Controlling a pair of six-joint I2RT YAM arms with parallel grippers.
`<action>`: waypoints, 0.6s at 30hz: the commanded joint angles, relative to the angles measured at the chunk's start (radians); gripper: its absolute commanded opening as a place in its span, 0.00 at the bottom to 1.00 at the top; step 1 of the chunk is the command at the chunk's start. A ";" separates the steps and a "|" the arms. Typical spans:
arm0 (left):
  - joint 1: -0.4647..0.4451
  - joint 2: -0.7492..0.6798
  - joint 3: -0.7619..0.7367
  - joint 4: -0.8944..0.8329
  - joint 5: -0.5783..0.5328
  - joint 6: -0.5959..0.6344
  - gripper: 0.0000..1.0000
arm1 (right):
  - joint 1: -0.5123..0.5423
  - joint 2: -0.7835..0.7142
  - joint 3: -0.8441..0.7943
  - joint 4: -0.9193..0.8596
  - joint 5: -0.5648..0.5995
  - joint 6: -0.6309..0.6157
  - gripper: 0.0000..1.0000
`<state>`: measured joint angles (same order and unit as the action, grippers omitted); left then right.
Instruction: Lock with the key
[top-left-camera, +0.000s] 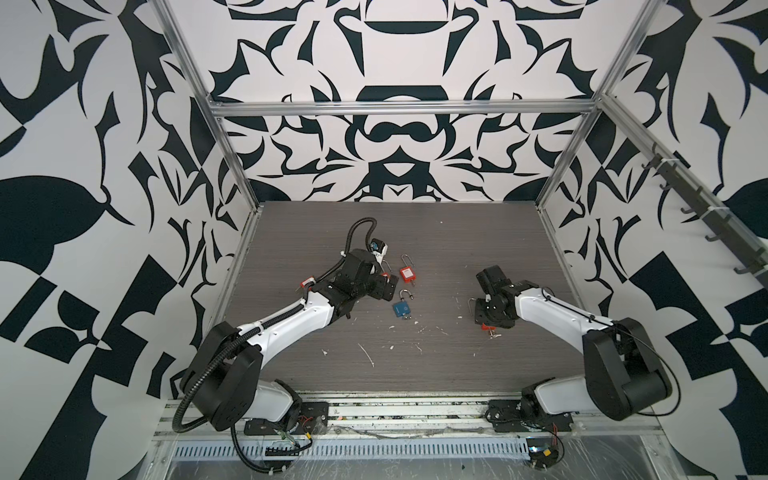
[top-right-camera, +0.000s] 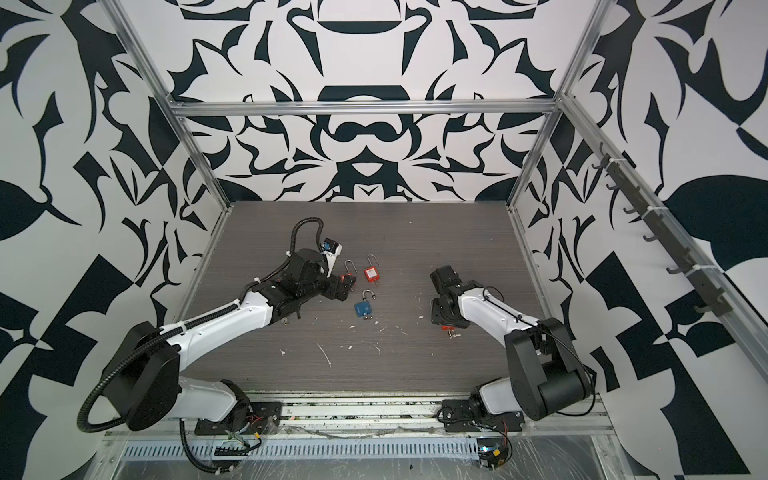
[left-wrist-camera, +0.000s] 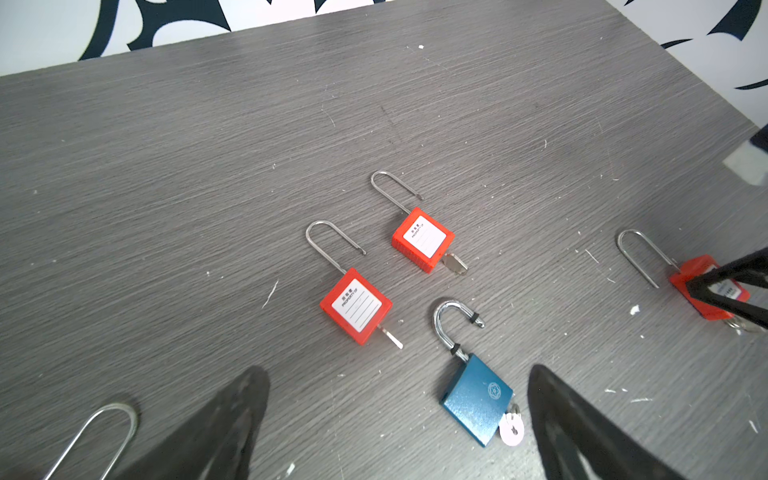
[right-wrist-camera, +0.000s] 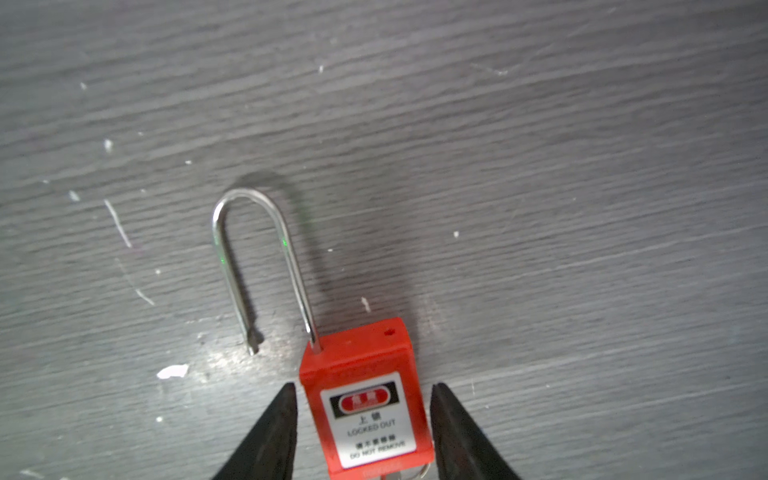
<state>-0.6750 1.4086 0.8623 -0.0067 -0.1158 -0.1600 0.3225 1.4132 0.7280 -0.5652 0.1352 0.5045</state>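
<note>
A red padlock lies flat on the grey table. Its long shackle is open, with the free end resting beside the body. A key ring peeks out at its keyed end. My right gripper straddles the body: one finger is almost against it and a narrow gap shows at the other. In both top views this lock shows as red under the right gripper. My left gripper hovers wide open, holding nothing.
A blue padlock with open shackle and key lies by one left finger. Two red padlocks with keys lie beyond it. Another red padlock's shackle shows at the frame edge. White flecks dot the table.
</note>
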 joint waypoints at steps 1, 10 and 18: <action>-0.008 0.005 0.030 -0.013 -0.001 -0.010 0.99 | 0.003 0.017 0.005 -0.005 0.021 0.012 0.53; -0.010 -0.012 0.043 -0.033 -0.025 0.017 0.99 | 0.003 0.032 0.010 0.009 -0.007 -0.005 0.39; -0.009 -0.036 0.108 -0.076 0.126 0.158 0.99 | 0.091 -0.148 0.084 0.051 -0.056 -0.149 0.29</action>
<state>-0.6811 1.4075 0.9176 -0.0475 -0.0864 -0.0792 0.3748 1.3743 0.7494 -0.5705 0.1158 0.4389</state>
